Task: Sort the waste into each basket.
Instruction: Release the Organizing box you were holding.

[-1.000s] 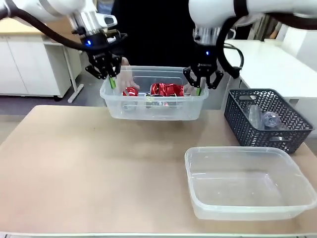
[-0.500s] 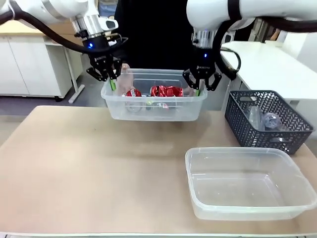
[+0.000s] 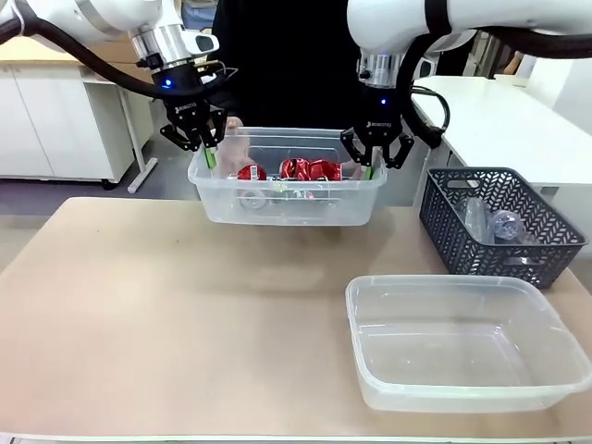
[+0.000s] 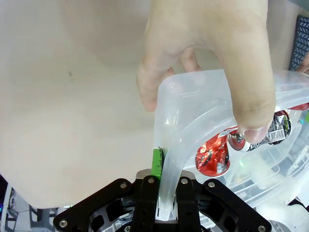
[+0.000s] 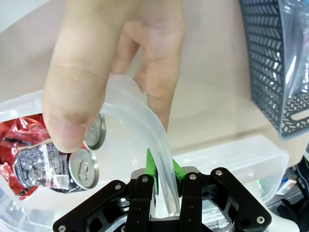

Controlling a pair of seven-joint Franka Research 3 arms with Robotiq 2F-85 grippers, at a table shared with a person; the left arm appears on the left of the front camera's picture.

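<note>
Up above the tabletop (image 3: 166,314) at twelve o'clock: clear tub (image 3: 287,205), glossy, rounded corners, rolled rim, crumpled red-and-silver cans (image 3: 310,168) inside. Pinched narrow on its thin rim, left gripper (image 3: 205,153) at nine, right gripper (image 3: 370,165) at three. Clasped too by a person's hand (image 4: 212,43). Down at four o'clock, second clear tub (image 3: 444,393); at three, dark lattice basket (image 3: 481,254) with clear bottles (image 3: 490,222).

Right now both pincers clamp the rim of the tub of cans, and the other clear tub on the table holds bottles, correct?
Not quite. The front view shows the other clear tub empty; the bottles lie in the grey basket. The left pincer and right pincer do clamp the tub of cans at its rim.
</note>
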